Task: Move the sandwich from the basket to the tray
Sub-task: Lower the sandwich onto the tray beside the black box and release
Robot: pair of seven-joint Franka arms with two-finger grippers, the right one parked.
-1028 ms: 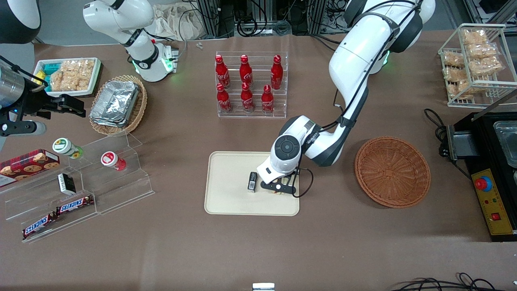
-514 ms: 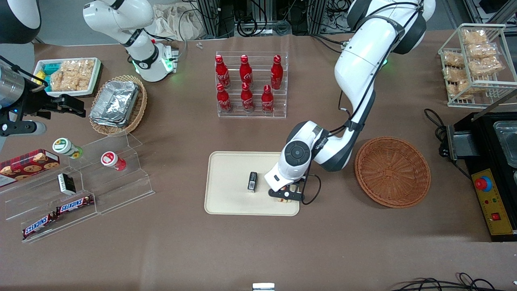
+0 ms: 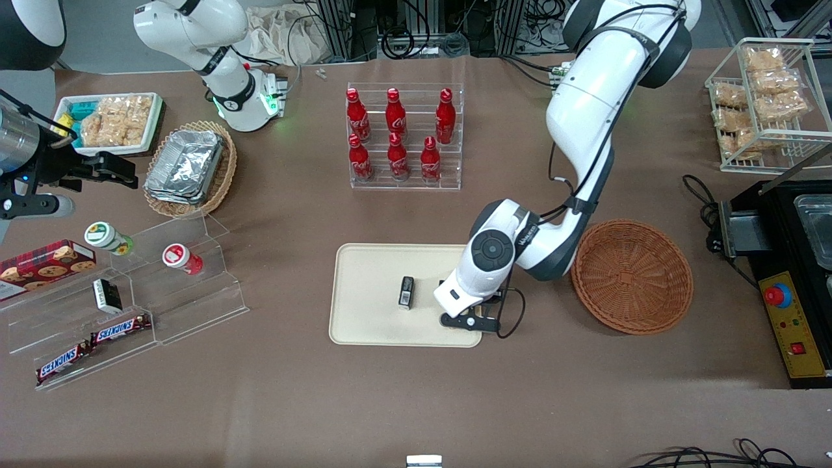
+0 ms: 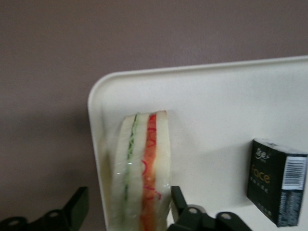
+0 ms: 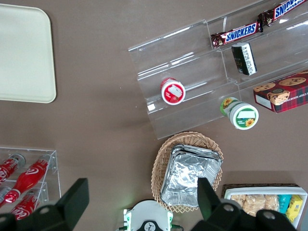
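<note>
Two black fingers (image 4: 72, 211) of the left arm's gripper (image 4: 126, 214) stand spread on either side of the sandwich (image 4: 140, 168), with a clear gap at one finger, so the wedge is not clamped. The sandwich rests on edge on the cream tray (image 3: 370, 318), at its corner near the reddish-brown wicker basket (image 3: 632, 276). A small black box (image 4: 277, 180) lies on the tray beside it.

- The sandwich (image 4: 142, 173) is a wedge of pale bread with green and red filling layers. It stands on its edge on the tray, close to one rounded corner, between the fingers of the tool (image 4: 126, 216).
- The tray (image 3: 370, 273) is cream, flat, with a low rim, under the tool.
- The basket (image 3: 632, 276) is round, reddish-brown wicker, near the tool, toward the working arm's end of the surface.
</note>
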